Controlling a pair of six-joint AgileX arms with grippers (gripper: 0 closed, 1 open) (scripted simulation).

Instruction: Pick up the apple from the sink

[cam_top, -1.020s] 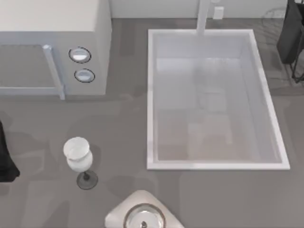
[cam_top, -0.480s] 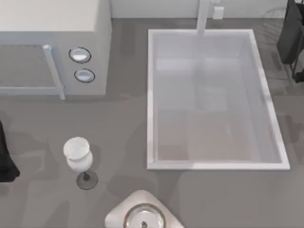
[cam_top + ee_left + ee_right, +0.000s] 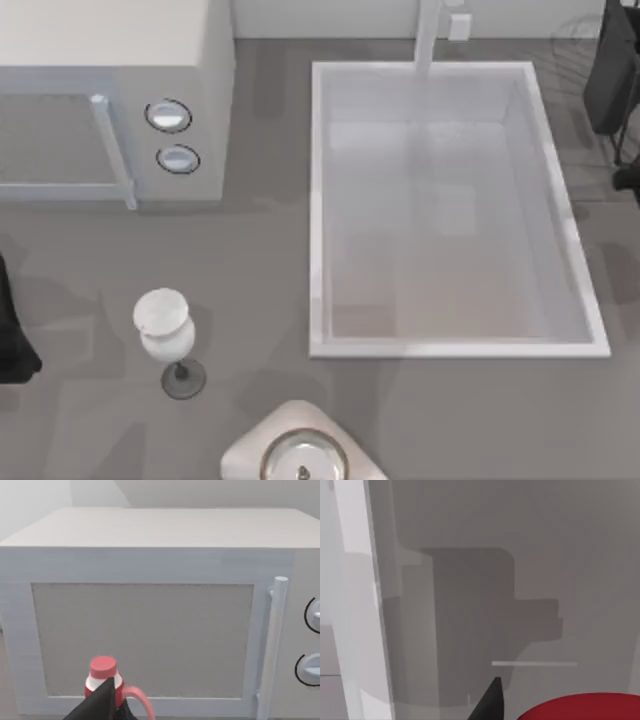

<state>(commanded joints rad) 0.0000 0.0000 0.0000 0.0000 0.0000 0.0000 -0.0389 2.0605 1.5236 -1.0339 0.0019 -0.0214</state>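
Since a second ago the right arm (image 3: 622,70), at the top view's right edge, has shifted a little: a dark piece of it now shows lower down, just outside the sink's (image 3: 318,200) right rim. The shadows on the basin's pale bottom have moved with it. Everything else on the tabletop (image 3: 260,280) has stayed where it was.

From the right wrist, the apple (image 3: 580,707) shows as a deep red curve close beside a dark part of the right hand (image 3: 491,702). Whether the two touch cannot be told, nor whether this hand is open or closed, nor whether it has hold of anything. Beyond the hand lies grey tabletop crossed by a blocky shadow. The sink's white rim (image 3: 352,580) runs past on the side of the hand away from the apple.

The left arm (image 3: 12,335) is parked at the top view's left edge. Ahead of the left hand (image 3: 102,705) stands the microwave (image 3: 150,630), its door and upright handle facing the hand. A red-capped bottle (image 3: 102,672) sits just in front of the hand. How far this hand is open cannot be told.

Farther from both hands, a wine glass (image 3: 165,335) stands upright, and a pale round-lidded pot (image 3: 300,455) sits near it.
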